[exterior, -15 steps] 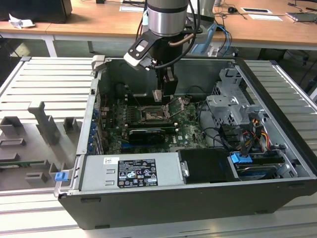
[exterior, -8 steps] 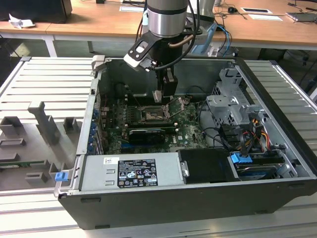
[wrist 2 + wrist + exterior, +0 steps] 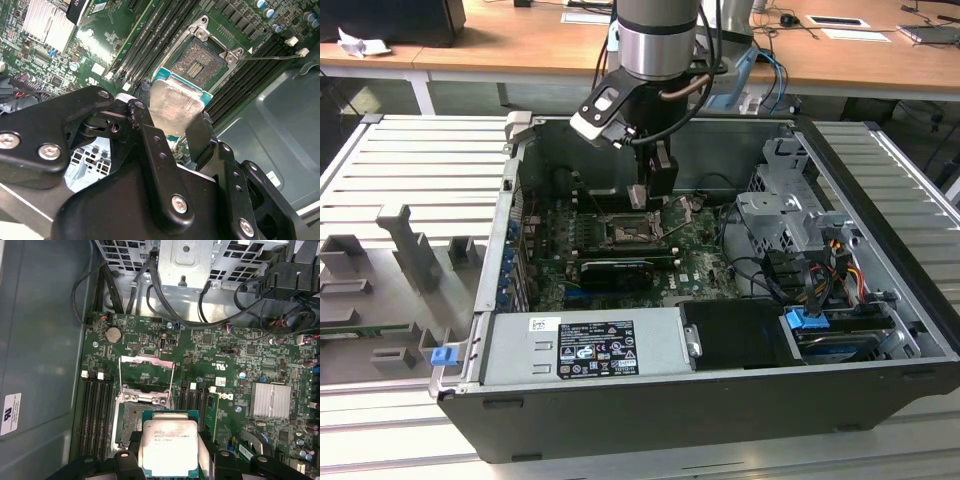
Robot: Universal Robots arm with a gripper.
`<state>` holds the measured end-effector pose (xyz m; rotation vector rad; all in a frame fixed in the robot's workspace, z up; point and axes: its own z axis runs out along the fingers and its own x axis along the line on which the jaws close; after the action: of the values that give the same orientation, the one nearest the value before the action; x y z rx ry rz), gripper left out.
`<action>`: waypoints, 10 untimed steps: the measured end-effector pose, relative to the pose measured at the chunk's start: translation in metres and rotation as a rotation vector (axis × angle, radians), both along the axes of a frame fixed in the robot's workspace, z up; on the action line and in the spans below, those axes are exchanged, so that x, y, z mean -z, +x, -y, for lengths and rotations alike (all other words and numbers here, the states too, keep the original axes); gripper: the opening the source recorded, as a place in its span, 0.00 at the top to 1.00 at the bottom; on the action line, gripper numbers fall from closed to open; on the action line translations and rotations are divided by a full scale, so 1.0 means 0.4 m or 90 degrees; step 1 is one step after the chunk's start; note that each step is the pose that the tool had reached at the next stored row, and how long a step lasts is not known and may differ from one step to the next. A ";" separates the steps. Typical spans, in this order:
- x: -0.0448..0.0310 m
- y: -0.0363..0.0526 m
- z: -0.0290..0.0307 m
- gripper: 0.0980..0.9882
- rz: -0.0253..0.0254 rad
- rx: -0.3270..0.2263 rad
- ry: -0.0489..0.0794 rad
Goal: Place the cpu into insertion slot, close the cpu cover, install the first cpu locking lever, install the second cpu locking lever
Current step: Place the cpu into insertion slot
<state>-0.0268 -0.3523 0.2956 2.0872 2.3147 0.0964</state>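
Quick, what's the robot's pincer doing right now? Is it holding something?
Pincer: closed on the cpu, which it holds over the motherboard, not yet in the insertion slot.

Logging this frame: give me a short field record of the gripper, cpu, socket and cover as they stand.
gripper: shut on the cpu, lowered inside the open computer case
cpu: gripped by two opposite edges, held off the motherboard, close by the insertion slot
insertion slot: bare, no chip seated
cpu cover: flipped open, clear of the slot
task state: cpu not yet placed, cover not closed
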 end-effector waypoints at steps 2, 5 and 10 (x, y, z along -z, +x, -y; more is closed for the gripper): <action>0.001 0.000 0.000 0.52 0.0000 0.000 0.000; 0.003 0.000 0.000 0.52 0.0000 0.000 0.000; 0.007 0.000 0.000 0.52 0.0000 0.000 0.000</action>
<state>-0.0268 -0.3523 0.2927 2.0881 2.3140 0.0964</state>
